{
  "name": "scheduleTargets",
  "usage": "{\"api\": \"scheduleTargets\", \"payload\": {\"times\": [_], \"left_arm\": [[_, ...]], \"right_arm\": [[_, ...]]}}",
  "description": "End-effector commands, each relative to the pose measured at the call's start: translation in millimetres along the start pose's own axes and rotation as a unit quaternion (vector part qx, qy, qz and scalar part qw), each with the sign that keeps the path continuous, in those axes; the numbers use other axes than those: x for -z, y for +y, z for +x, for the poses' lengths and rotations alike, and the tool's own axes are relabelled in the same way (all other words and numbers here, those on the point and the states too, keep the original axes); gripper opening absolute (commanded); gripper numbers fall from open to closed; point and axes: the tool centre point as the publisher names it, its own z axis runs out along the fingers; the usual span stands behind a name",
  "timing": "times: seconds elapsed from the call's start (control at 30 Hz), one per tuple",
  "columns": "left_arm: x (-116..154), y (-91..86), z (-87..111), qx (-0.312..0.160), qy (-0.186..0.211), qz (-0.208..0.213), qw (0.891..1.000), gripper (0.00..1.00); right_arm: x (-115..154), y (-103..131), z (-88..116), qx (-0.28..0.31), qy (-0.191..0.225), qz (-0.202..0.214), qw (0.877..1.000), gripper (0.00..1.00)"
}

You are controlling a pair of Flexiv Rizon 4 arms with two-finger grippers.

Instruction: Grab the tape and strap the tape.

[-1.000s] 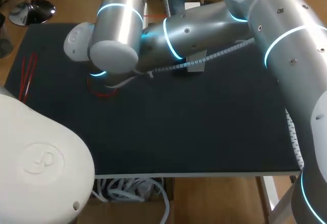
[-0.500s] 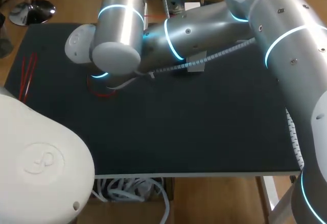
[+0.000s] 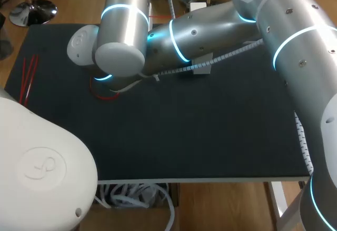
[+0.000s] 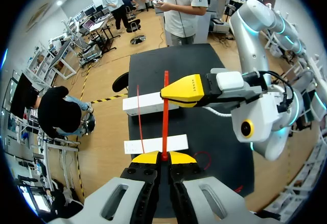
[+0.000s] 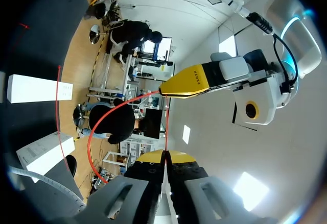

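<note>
The red tape is being held in the air over the far left part of the table, with a straight stretch spanned between the two grippers. It is being pinched by the closed fingers of the left gripper and of the right gripper. Spare red strips are lying at the table's left edge.

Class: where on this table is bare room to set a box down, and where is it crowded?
Bare: the wide near stretch of table between the right arm and the near edge. Crowded: the far side, where left gripper and right gripper pinch the red strap by a white box; red ties line the left edge.
</note>
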Motion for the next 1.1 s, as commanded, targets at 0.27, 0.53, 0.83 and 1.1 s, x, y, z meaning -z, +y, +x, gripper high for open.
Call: {"api": "scheduleTargets", "payload": {"times": [0.27, 0.53, 0.83, 1.1], "left_arm": [[0.5, -0.2, 0.5, 0.000, 0.000, -0.001, 1.000, 0.00], [0.5, -0.2, 0.5, 0.000, 0.000, -0.001, 1.000, 0.00], [0.5, -0.2, 0.5, 0.000, 0.000, -0.001, 1.000, 0.00], [0.5, -0.2, 0.5, 0.000, 0.000, -0.001, 1.000, 0.00]], "right_arm": [[-3.0, 5.9, 0.4, 0.016, 0.012, -0.003, 1.000, 0.00], [-1.8, 11.8, 1.1, 0.028, 0.018, -0.013, 0.999, 0.00], [-3.4, 18.1, 2.5, 0.040, 0.023, -0.018, 0.999, 0.00], [-5.3, 23.4, 1.1, 0.043, 0.021, -0.019, 0.999, 0.00]]}}
